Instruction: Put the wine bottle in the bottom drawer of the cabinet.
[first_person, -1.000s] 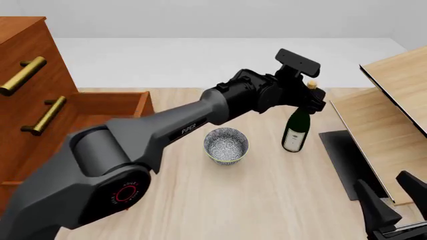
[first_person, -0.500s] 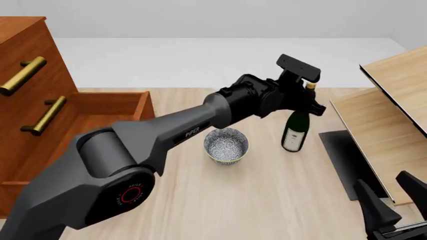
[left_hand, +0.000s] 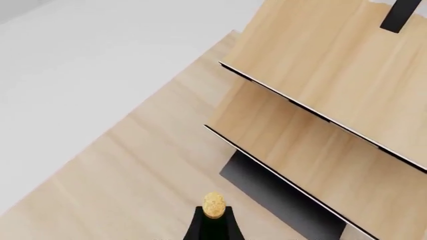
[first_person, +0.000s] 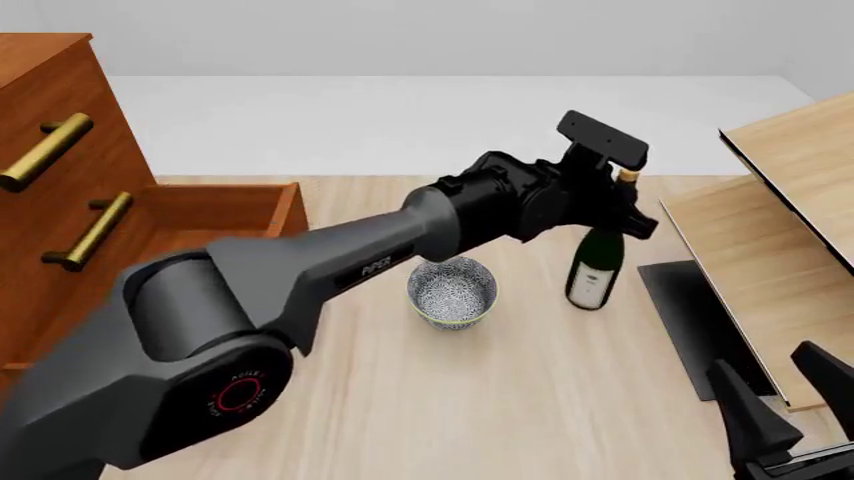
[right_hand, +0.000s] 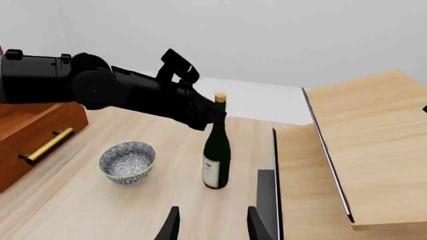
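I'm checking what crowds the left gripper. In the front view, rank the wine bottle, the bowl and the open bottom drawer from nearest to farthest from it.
Measured from the left gripper:
1. Wine bottle, at the gripper, by its neck.
2. Bowl, nearer the camera and to the left.
3. Bottom drawer, far left, by the cabinet.

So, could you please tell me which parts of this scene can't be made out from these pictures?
- Bottle body: cut off by the left wrist view's edge.
- Bottom drawer interior: partly blocked by the left arm in the front view.
- Label text: too small.
- Right gripper: only its fingertips show.
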